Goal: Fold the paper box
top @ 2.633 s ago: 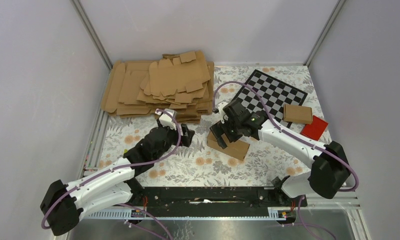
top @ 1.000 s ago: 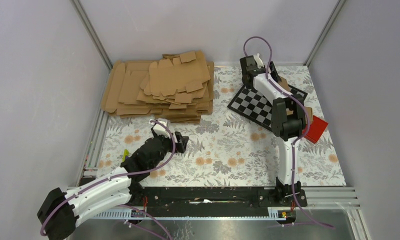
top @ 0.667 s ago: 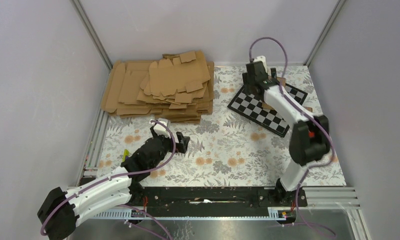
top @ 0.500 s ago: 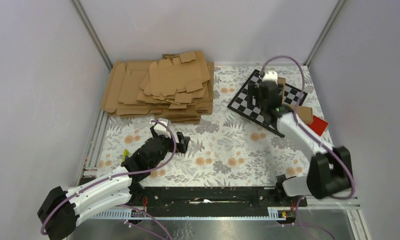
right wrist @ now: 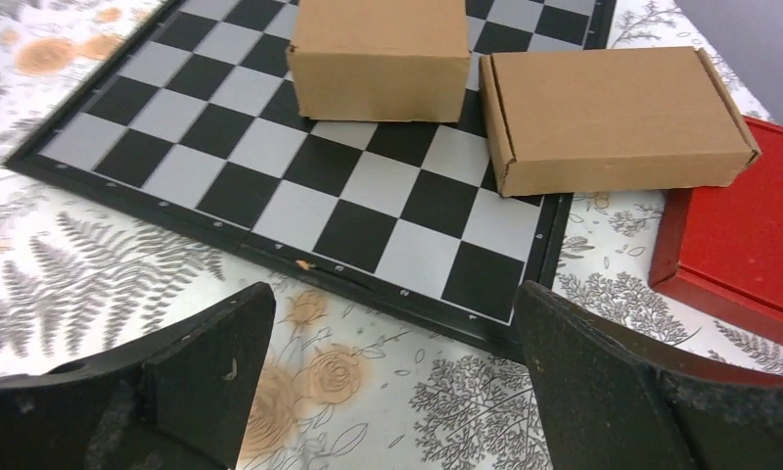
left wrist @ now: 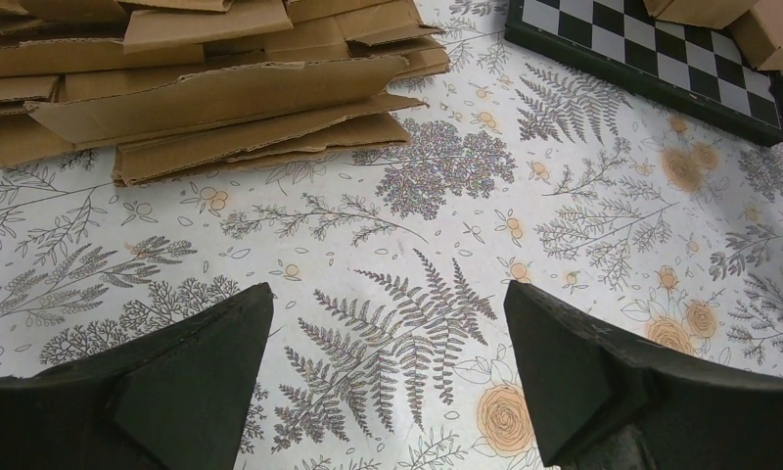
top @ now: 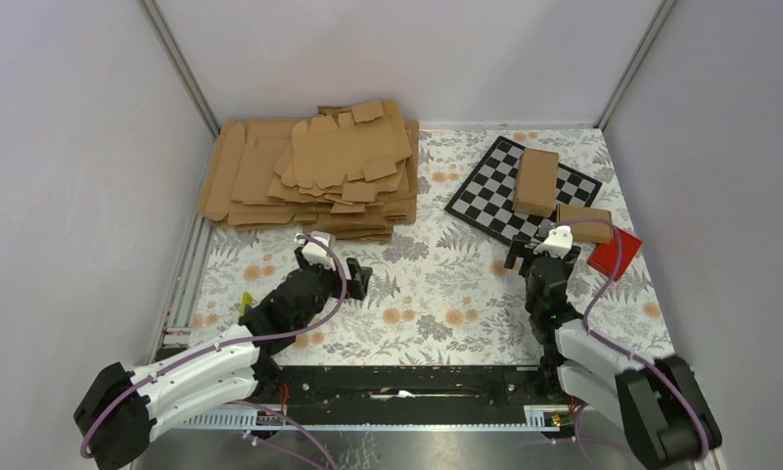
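A folded paper box [top: 536,181] [right wrist: 378,54], a slim brown carton, lies on the chessboard [top: 485,191] [right wrist: 270,186], with nothing holding it. A second brown carton [top: 583,223] [right wrist: 613,117] lies beside it at the board's right edge. My right gripper [top: 528,257] [right wrist: 395,289] hovers open and empty over the floral tabletop just in front of the board. My left gripper [top: 360,277] [left wrist: 388,294] is open and empty over the table's middle left, in front of the stack of flat brown card sheets [top: 309,176] [left wrist: 211,98].
A red block [top: 615,251] [right wrist: 750,235] lies right of the second carton. The card stack fills the back left corner. Grey walls close in the table on three sides, and a black rail [top: 407,382] runs along the near edge.
My right arm has moved rightward to just in front of the chessboard, leaving the box on the board. The left arm has hardly moved; its jaws opened a little wider.
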Robot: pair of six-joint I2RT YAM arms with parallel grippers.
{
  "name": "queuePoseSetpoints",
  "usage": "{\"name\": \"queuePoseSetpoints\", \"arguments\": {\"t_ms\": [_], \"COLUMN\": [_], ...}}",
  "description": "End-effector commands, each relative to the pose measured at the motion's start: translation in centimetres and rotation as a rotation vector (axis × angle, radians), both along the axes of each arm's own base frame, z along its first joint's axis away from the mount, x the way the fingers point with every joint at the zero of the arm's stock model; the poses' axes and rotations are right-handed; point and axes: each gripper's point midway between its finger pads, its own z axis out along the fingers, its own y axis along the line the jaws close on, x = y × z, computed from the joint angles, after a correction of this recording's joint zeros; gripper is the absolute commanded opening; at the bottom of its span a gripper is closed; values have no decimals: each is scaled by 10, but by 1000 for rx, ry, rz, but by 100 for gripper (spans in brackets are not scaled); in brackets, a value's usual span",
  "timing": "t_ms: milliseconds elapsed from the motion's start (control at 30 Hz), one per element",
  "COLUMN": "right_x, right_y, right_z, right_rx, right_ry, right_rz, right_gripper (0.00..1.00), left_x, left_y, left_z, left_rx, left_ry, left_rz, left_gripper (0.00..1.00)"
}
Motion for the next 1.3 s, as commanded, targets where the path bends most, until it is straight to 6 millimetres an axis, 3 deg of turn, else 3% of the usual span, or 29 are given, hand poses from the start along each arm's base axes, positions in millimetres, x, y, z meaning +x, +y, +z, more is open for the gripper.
{"name": "queuePoseSetpoints", "arguments": {"t_ms": [0,133,233,400,500,667,800,933,1000,1133,1267], "right_x": [17,30,48,58,66,65,67,67,67,67,67], "right_y": [-18,-8,-11,-32,-31,-32,-30,-30,-30,-30,-30], "right_z": [14,19,14,-4,-16,-11,-11,-11,-11,-11,-11], "right_rx": [-95,-83,-134,-58,-59,-59,-66,-65,-63,-63,-63], "right_ry": [-70,-164,-121,-143,-52,-84,-85,-84,-84,-85,-86], "right_rz": [-97,-22,-23,-67,-55,-54,-45,-45,-46,-46,-46], "right_gripper": [100,99,99,99,99,99,99,99,99,99,99], "left_x": [6,17,31,62,69,79,92,91,95,110,127], "left_y": [-3,10,25,78,102,139,147,168,174,173,154], "left_z": [13,23,36,41,40,41,36,9,10,3,-3], "left_rx": [-29,-8,18,120,99,100,180,221,196,214,256], "left_ry": [-55,-147,-212,-220,-262,-298,-288,-307,-342,-302,-276], "left_rz": [2,74,161,404,480,585,582,647,654,608,465], "left_gripper": [99,99,99,99,99,99,99,99,99,99,95]}}
